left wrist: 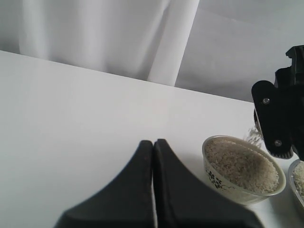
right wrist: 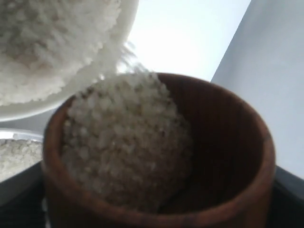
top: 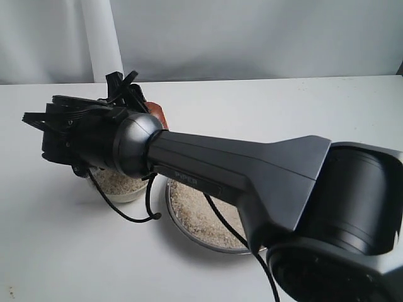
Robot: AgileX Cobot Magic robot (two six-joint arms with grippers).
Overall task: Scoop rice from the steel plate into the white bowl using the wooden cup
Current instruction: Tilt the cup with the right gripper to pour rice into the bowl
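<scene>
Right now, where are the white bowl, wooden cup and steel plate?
white bowl [left wrist: 229, 186], left wrist view, outer wall.
wooden cup [right wrist: 232, 137], right wrist view, inner wall.
steel plate [top: 179, 225], exterior view, rim.

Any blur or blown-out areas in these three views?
Exterior view: right arm looms soft in foreground. Left wrist view: left hand blurred, white bowl sharp. Right wrist view: wooden cup and rice soft, table behind blown out.

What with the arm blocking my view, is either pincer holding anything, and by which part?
Right pincer grips the wooden cup by its outer sides; left pincer holds nothing.
</scene>
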